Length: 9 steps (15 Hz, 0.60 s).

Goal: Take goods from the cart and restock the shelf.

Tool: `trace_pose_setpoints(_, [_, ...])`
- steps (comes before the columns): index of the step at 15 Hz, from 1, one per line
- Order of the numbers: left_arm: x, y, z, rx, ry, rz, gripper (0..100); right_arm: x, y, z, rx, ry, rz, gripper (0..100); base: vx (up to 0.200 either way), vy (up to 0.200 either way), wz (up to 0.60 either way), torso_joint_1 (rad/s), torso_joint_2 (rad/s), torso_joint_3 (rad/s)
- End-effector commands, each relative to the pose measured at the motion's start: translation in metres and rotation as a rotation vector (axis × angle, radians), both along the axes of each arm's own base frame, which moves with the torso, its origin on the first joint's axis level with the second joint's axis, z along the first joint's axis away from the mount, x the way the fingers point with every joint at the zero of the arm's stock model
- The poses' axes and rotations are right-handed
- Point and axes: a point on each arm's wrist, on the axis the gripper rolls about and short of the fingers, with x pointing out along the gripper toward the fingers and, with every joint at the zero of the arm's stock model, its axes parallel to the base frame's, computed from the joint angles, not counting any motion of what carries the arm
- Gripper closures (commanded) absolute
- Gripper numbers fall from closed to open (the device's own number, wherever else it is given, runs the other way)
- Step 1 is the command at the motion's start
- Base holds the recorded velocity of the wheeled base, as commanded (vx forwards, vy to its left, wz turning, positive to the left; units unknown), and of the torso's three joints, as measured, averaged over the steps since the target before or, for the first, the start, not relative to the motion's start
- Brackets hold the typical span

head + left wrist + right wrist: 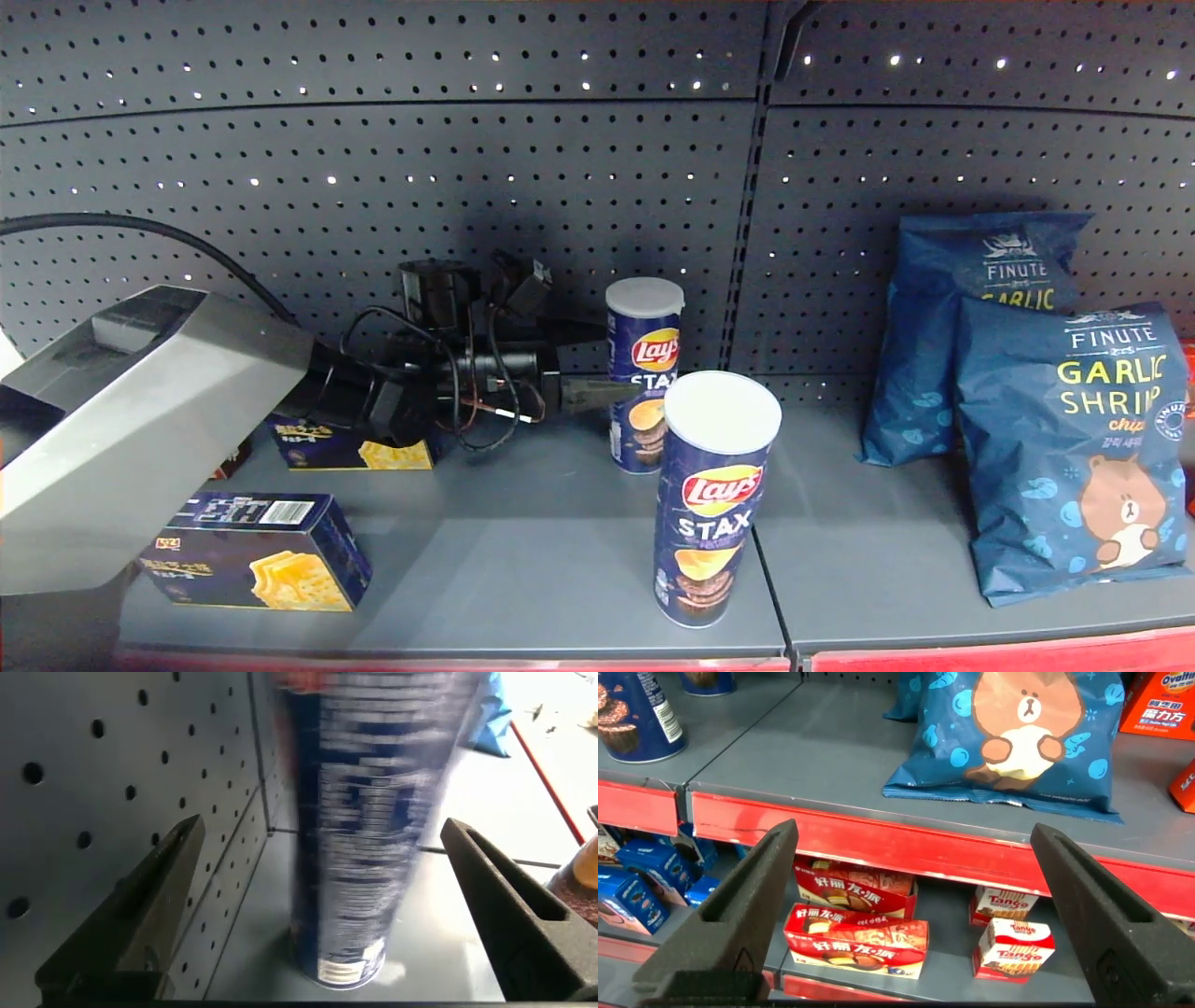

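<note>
Nearest, the right gripper (915,833) hangs before the red shelf edge (878,835), jaws spread wide with nothing between them; judged idle. On the shelf (523,560) the front can (714,495) stands upright at the lip. Behind it the rear can (642,373) stands upright close to the pegboard (467,168). The left gripper (322,831) straddles it, jaws wide and clear of both sides. The can bears its own weight, set deep, likely to file behind the front one.
</note>
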Motion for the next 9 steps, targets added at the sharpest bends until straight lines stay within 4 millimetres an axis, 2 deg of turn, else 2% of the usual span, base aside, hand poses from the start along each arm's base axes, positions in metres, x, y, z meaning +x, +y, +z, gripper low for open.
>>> trace_pose_setpoints(1, [0.0008,0.0022,0.0008,-0.001,-0.002,0.005,0,0.0,0.0,0.0,0.0,0.0,0.002,0,0.0,0.0,0.0,0.0,0.0,0.0])
trace_pose_setpoints(9, [0.0045,0.011,0.0013,0.003,-0.007,0.055,0,0.0,0.0,0.0,-0.002,-0.001,0.002,0,0.0,0.0,0.0,0.0,0.0,0.0])
